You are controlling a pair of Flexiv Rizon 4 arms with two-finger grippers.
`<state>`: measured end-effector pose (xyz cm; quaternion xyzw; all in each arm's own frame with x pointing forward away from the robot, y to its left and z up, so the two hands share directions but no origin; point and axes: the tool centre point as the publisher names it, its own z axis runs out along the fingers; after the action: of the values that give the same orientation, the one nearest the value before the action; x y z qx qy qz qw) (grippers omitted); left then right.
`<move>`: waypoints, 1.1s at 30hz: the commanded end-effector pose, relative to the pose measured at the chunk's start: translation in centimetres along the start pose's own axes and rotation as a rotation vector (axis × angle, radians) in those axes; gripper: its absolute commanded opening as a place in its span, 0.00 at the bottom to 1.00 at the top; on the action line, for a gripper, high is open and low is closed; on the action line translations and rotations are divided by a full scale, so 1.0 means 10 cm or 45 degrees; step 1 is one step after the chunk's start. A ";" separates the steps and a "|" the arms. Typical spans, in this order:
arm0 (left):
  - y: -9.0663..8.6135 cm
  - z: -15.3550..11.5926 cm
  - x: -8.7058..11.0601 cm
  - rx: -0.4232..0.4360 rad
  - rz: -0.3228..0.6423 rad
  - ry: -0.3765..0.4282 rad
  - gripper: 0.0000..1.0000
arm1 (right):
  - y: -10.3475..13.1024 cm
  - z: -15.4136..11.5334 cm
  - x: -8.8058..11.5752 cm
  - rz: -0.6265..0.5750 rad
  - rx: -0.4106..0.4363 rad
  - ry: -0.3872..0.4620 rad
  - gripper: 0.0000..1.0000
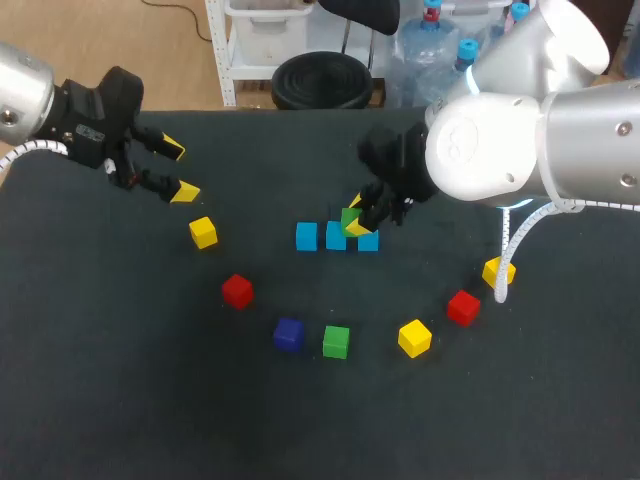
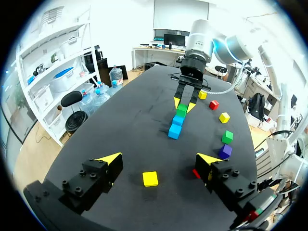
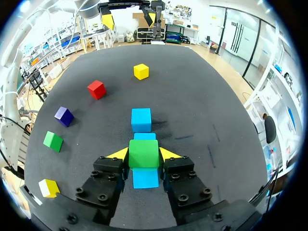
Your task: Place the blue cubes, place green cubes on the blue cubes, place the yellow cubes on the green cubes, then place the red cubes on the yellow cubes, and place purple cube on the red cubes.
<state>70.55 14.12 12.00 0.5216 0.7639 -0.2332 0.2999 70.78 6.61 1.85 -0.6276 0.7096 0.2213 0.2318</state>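
Observation:
Three blue cubes (image 1: 306,236) lie in a row mid-table. My right gripper (image 1: 357,222) is shut on a green cube (image 1: 349,219) over the seam between the middle and right blue cubes. In the right wrist view the green cube (image 3: 143,153) sits between the yellow-tipped fingers (image 3: 119,154), with one blue cube (image 3: 145,178) under it and another (image 3: 141,119) ahead. My left gripper (image 1: 178,170) is open at the far left, holding nothing. Just ahead of the left gripper (image 2: 158,160) lies a yellow cube (image 2: 150,178).
Loose cubes lie in an arc nearer the front: yellow (image 1: 203,232), red (image 1: 237,291), purple (image 1: 288,334), green (image 1: 336,342), yellow (image 1: 414,337), red (image 1: 463,307), yellow (image 1: 498,271). A white cable (image 1: 512,240) hangs from my right arm over the last one.

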 end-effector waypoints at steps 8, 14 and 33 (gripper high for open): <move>0.00 0.00 0.02 -0.001 0.004 -0.009 1.00 | -0.01 0.01 0.00 0.002 -0.006 -0.002 0.35; 0.00 0.00 0.02 -0.001 0.004 -0.009 1.00 | -0.02 0.02 0.00 0.002 -0.008 -0.002 0.39; 0.00 0.00 0.02 -0.001 0.004 -0.009 1.00 | -0.04 -0.03 -0.05 -0.005 0.001 -0.010 0.59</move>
<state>70.55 14.12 12.00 0.5216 0.7639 -0.2332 0.2999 71.12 6.76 2.12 -0.6275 0.7086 0.2219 0.2345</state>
